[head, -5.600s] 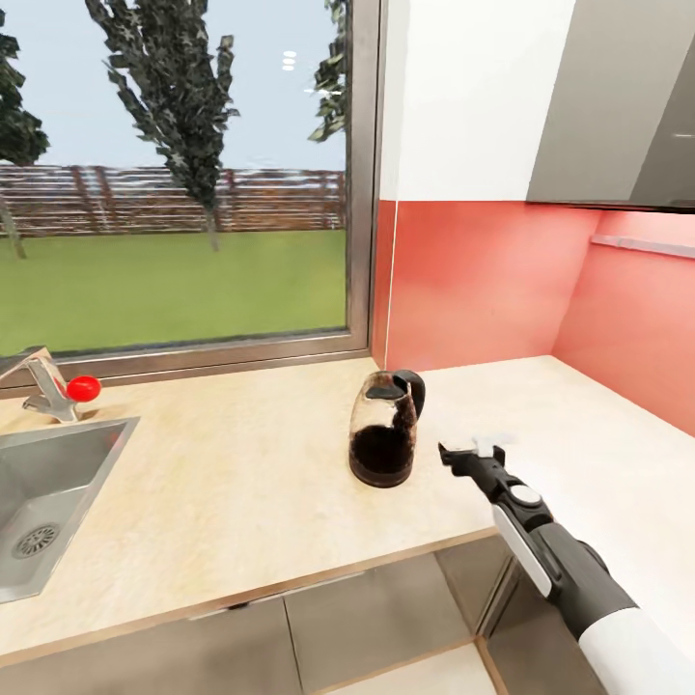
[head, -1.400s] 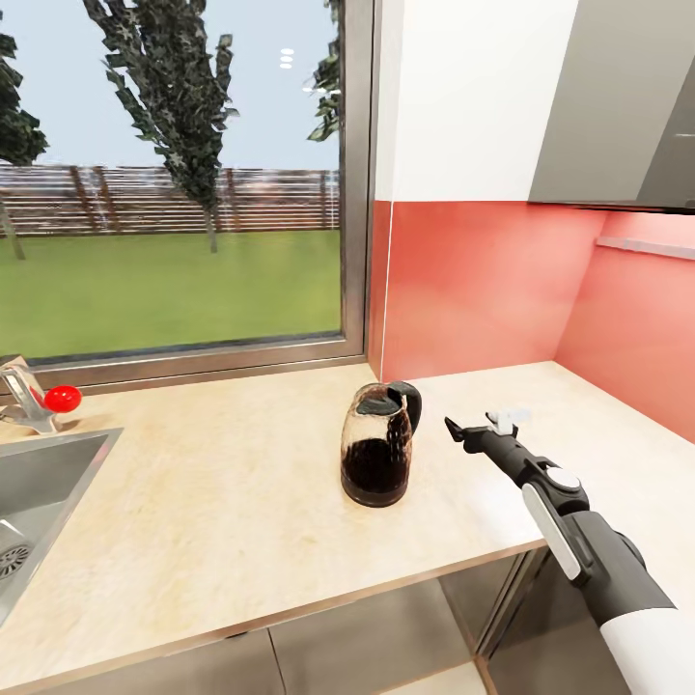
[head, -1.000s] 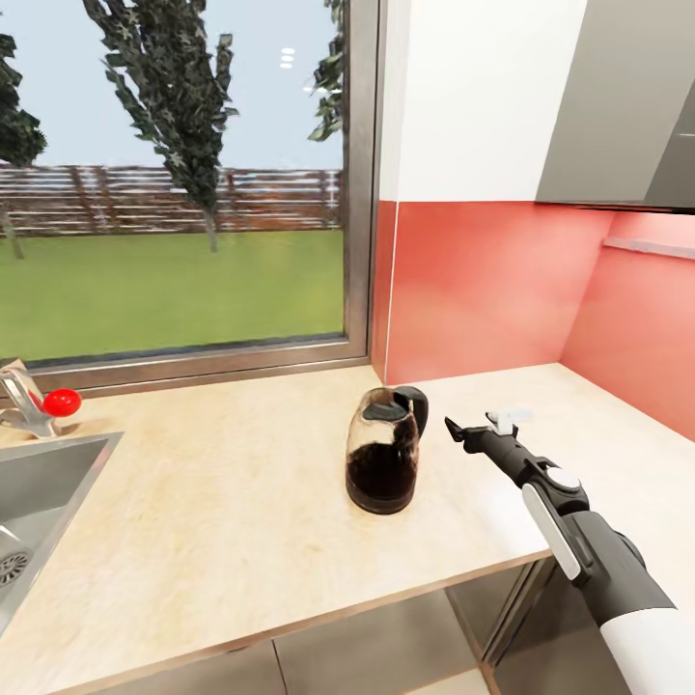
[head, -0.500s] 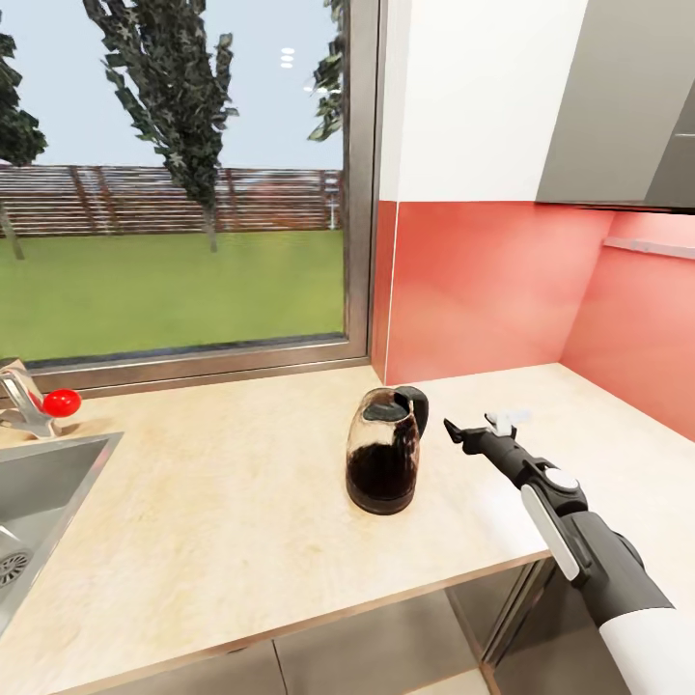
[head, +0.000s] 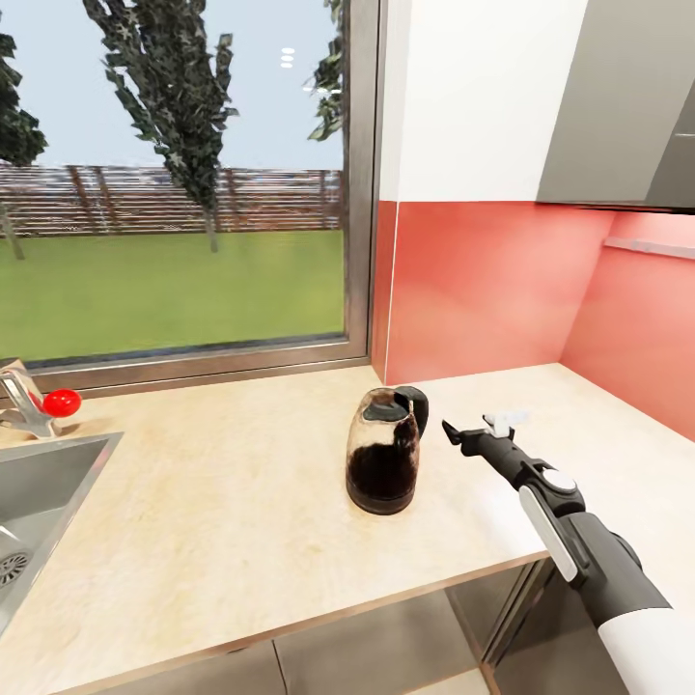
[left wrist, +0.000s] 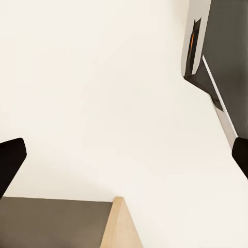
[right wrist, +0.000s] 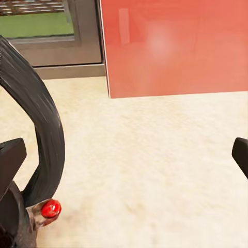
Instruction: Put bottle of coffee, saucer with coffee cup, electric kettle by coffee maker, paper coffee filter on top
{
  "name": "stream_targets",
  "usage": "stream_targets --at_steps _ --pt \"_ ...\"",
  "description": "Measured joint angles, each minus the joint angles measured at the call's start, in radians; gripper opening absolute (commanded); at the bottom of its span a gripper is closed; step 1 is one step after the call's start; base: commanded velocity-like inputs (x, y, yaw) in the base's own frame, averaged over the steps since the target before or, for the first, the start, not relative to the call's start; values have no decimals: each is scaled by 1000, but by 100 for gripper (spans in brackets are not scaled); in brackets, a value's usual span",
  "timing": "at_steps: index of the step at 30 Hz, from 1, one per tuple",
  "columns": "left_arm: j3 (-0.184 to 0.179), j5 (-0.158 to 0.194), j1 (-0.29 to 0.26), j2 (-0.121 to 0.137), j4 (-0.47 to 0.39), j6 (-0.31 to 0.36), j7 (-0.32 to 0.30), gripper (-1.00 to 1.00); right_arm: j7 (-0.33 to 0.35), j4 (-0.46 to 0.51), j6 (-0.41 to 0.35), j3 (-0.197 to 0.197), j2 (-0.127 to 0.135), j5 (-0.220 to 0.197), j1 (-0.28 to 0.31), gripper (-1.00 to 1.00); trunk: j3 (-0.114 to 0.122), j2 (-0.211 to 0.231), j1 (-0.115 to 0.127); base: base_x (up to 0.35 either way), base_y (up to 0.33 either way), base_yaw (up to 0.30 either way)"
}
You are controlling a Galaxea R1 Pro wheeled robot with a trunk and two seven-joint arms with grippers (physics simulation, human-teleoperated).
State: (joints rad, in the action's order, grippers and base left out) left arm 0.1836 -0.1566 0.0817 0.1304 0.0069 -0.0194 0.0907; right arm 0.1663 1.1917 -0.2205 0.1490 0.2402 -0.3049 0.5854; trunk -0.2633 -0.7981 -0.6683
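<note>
The electric kettle (head: pixel 385 452), a clear-glass jug dark inside with black lid, base and handle, stands upright on the light beige kitchen countertop (head: pixel 212 502) below the window corner. My right gripper (head: pixel 476 425) hovers open just to the right of the kettle's handle, a small gap away, with nothing between its fingers. In the right wrist view the black handle (right wrist: pixel 44 139) curves close beside one fingertip of that open gripper (right wrist: pixel 126 157), with a small red button (right wrist: pixel 50 208) at its foot. My left gripper (left wrist: pixel 126 157) is open and empty over a pale surface.
A steel sink (head: pixel 43 483) and a tap with a red knob (head: pixel 60 402) sit at the counter's left. A red backsplash (head: pixel 483 280) and a window (head: pixel 174 183) back the worktop; grey wall cabinets (head: pixel 627 106) hang at upper right. The counter turns a corner to the right.
My right gripper has crept slightly towards the kettle's handle. The kettle has stayed put. The head view shifted a little early on.
</note>
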Motion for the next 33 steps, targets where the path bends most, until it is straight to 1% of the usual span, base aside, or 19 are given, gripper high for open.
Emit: stream_targets --at_steps 4,8,18,33 --pt "0 0 0 0 0 0 0 100 0 0 0 0 0 0 0 100 0 0 0 183 0 0" --pt "0 0 0 -1 0 0 0 100 0 -3 0 0 0 0 0 100 0 0 0 62 0 0" --pt "0 0 0 0 0 0 0 100 1 -24 1 0 0 0 0 100 0 0 0 9 4 0" --pt "2 2 0 0 0 -1 0 100 1 -26 2 1 0 -1 0 100 0 0 0 0 61 0"
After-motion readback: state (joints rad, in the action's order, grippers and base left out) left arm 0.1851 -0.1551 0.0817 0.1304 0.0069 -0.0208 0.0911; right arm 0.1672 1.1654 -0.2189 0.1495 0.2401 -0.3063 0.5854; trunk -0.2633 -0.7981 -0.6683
